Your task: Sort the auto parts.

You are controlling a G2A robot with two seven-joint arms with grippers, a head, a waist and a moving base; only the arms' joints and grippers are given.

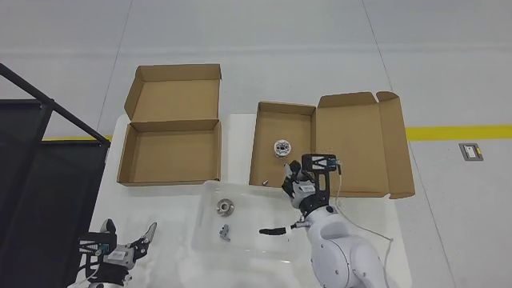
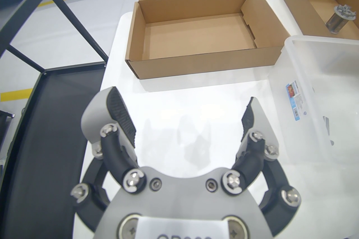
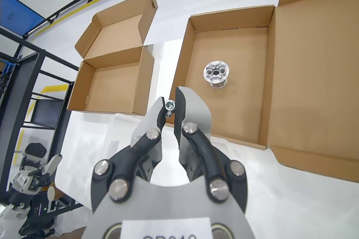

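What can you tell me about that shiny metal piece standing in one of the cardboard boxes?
The silvery metal hub looks like machined aluminium. It has a spool shape: a wide round top flange drilled with several holes, a narrower waist and a smaller base. It stands upright near the middle of the cardboard box floor. It touches only the cardboard, and nothing holds it.

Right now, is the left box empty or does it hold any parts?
Empty. The floor of the left box is bare cardboard all over, and its lid is open.
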